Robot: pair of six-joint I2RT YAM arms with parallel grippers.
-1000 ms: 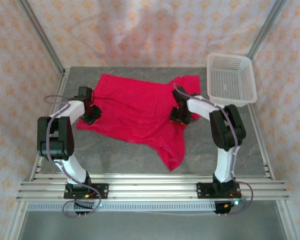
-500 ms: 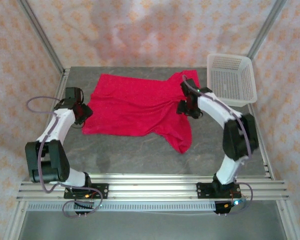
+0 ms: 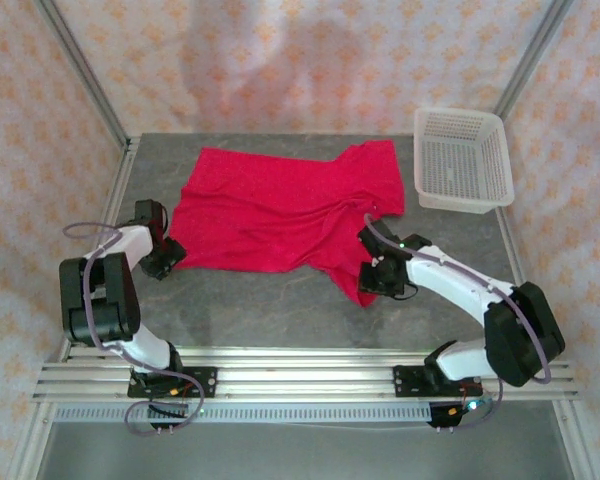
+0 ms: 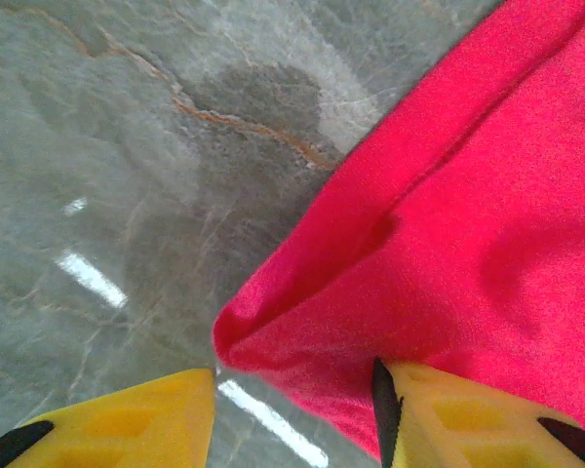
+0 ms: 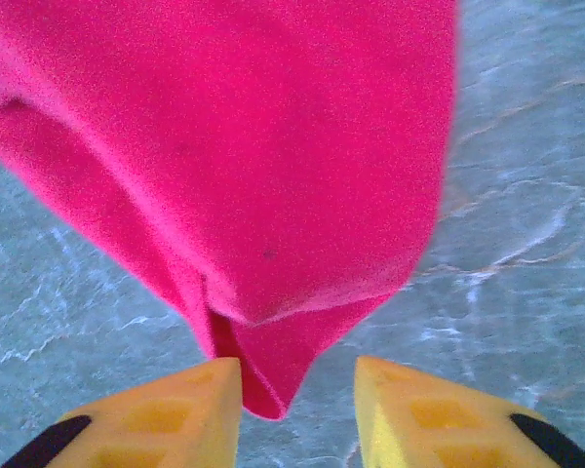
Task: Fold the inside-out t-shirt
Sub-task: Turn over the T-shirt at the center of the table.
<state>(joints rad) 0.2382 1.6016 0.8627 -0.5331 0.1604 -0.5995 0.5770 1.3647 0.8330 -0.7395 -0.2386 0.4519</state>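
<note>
The inside-out t-shirt (image 3: 280, 205) lies spread on the grey table, crimson, with one pointed flap (image 3: 360, 285) trailing toward the front. My left gripper (image 3: 167, 258) sits at its left front corner. In the left wrist view the left gripper (image 4: 292, 395) is open, the folded corner (image 4: 244, 336) lies just ahead of the gap, and the right finger (image 4: 468, 419) rests over fabric. My right gripper (image 3: 372, 280) is at the flap's tip. In the right wrist view the right gripper (image 5: 297, 390) is open, with the tip (image 5: 268, 385) hanging between the yellow fingers, close to the left one.
A white mesh basket (image 3: 462, 158) stands at the back right corner, just right of the shirt's far edge. Bare grey marble table (image 3: 250, 310) runs between the shirt and the aluminium rails at the front. Patterned curtain walls close in the sides and back.
The left gripper has opened and drawn back to the shirt's left front corner. The right arm swung from the shirt's right side forward to the flap's tip, its jaws narrowing.
</note>
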